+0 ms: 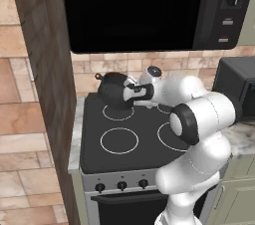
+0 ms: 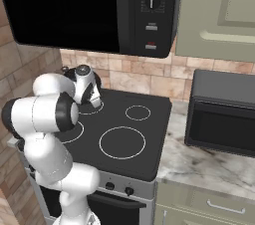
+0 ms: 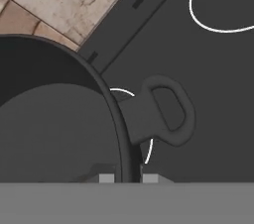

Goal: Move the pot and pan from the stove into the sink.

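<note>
1. Gripper (image 3: 128,177) seen closed on the rim of the pot (image 3: 54,129) in the hand view, one fingertip (image 3: 106,178) inside the wall and the other just outside it.
2. Pinched the thin rim between the two tips, with a gap showing between the wall and the tips.
3. Pot's looped side handle (image 3: 166,111) stuck out just beyond the outer fingertip, free of the grip.
4. Pot (image 1: 115,91) was held tilted, raised off the stove (image 1: 124,139) over the back left burner ring in the left base view, directly under the gripper (image 1: 133,91) and partly hidden by the wrist.
5. Part of that burner's white ring showed under the handle, right beside the gripper.
6. Three other burner rings lay bare on the black glass, nearer the robot's base and to the gripper's right.
7. Tiled wall (image 3: 74,0) rose just behind the pot, beyond the stove's back edge.
8. Microwave (image 2: 94,5) hung above the gripper (image 2: 94,100) in the right base view.
9. Black countertop oven (image 2: 224,114) sat well to the gripper's right, on the marble counter (image 2: 199,164) beside the stove (image 2: 144,154).
10. Row of black knobs (image 1: 122,185) lined the stove's silver front, well below the gripper and toward the base.
</note>
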